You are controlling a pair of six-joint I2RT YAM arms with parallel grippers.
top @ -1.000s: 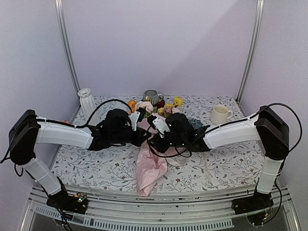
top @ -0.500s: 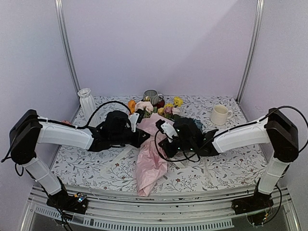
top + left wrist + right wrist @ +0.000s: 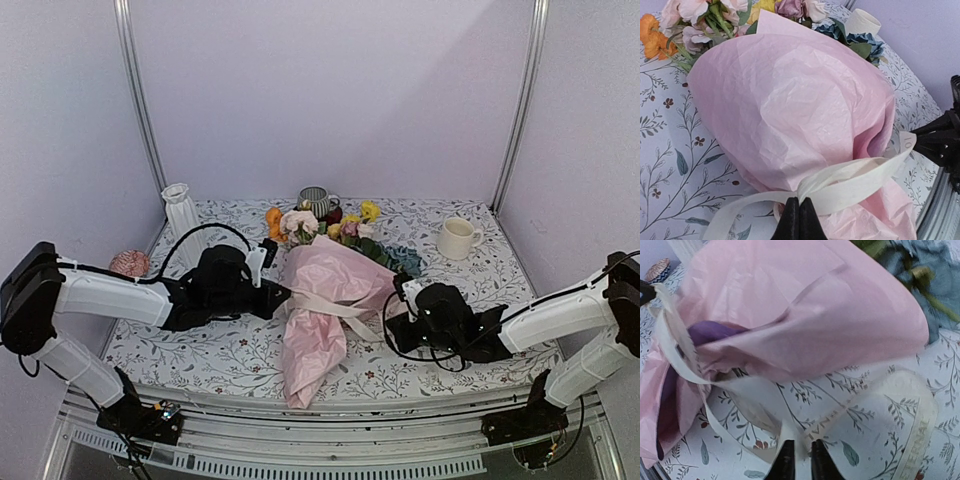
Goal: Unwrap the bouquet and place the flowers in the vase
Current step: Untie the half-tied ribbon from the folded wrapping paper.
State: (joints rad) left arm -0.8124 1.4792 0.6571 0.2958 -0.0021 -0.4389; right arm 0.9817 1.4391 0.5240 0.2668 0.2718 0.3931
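The bouquet (image 3: 328, 290) lies on the table in its pink tissue paper (image 3: 790, 100), with the flowers (image 3: 320, 224) pointing to the back. A pale ribbon (image 3: 335, 304) circles its waist. My left gripper (image 3: 284, 297) is at the bundle's left side, shut on the ribbon (image 3: 855, 175) at its knot, fingertips (image 3: 799, 201) pressed together. My right gripper (image 3: 401, 300) sits to the right, jaws nearly closed on a ribbon tail (image 3: 880, 390) that runs between them (image 3: 800, 445). The white ribbed vase (image 3: 183, 214) stands upright at the back left.
A grey striped mug (image 3: 316, 200) stands behind the flowers and a cream mug (image 3: 456, 238) at the back right. A small pink ball (image 3: 129, 263) lies near the left wall. Dusty-blue blooms (image 3: 920, 275) stick out of the paper on the right.
Both arms have drawn apart, the left to the left and the right far to the right. The right jaws closed on the ribbon tail and the ribbon now stretches between the grippers.
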